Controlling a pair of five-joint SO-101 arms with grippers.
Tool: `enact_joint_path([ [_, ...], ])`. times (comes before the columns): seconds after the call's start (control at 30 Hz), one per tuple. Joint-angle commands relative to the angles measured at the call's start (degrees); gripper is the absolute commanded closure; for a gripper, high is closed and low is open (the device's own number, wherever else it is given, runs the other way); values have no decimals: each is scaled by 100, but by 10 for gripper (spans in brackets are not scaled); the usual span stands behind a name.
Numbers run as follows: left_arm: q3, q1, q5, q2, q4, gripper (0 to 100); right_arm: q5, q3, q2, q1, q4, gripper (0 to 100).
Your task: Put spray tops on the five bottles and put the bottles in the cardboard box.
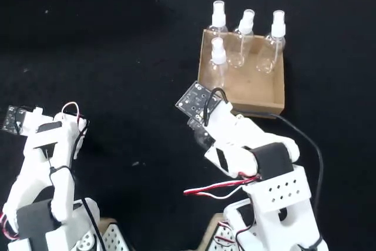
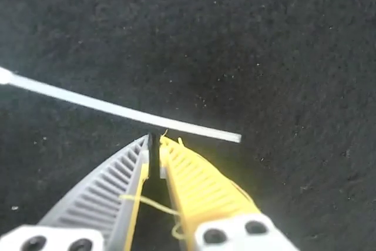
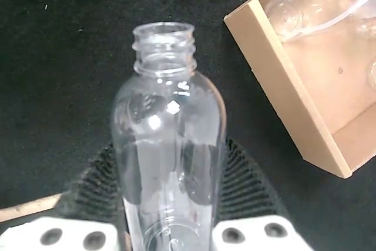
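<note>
Clear uncapped bottle [image 3: 167,133] gripped by right gripper [image 3: 170,189], neck pointing outward; closed left gripper [image 2: 154,145] meets dip tube [image 2: 117,110] crosswise.

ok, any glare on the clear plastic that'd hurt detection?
Right wrist view: small bright glints on the shoulder of the held bottle, rim clean against the black cloth. High view: capped bottles wash out against the box, white caps pop. Left wrist view: white tube bright, no glare.
</note>
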Motion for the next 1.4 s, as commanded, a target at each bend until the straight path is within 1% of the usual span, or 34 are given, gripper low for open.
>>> enact_joint_path([
  [0.0, -189, -84, -563, -26, -26, 967, 26, -321, -189, 114, 18, 988],
  [0.07, -321, -295, -1231, -255, 176, 966, 35, -321, -189, 114, 18, 988],
  [0.1, -453, -435, -1582, -448, 431, 966, 35, -330, -189, 114, 9, 988],
  [0.17, -840, -576, -2145, -941, 1231, 940, 35, -330, -189, 114, -9, 988],
  [0.23, -1314, -646, -2101, -1424, 2374, 849, 35, -338, -189, 105, -26, 988],
  [0.3, -1657, -804, -1925, -1820, 3305, 704, 35, -347, -189, 105, -26, 988],
  [0.33, -1719, -1024, -1785, -1916, 3543, 622, 35, -356, -189, 105, -26, 988],
  [0.4, -1710, -1543, -1319, -1934, 3543, 480, 35, -356, -189, 105, -26, 988],
  [0.43, -1657, -1815, -1125, -1908, 3490, 430, 44, -347, -189, 105, -35, 988],
  [0.47, -1569, -2026, -1011, -1837, 3420, 410, 44, -347, -189, 105, -35, 988],
  [0.53, -1464, -2264, -1011, -1618, 3314, 431, 44, -365, -189, 105, -35, 988],
  [0.7, -1543, -2905, -1011, -598, 2725, 556, 246, -338, -189, 105, -26, 988],
  [0.77, -1701, -3116, -1011, -167, 2690, 588, 255, -330, -189, 105, -26, 988],
  [0.97, -1859, -3213, -1020, 519, 2690, 595, 273, -374, -189, 105, -35, 988],
  [1.37, -1868, -3257, -1020, 1081, 2664, 604, 273, -347, -189, 105, -9, 988],
])
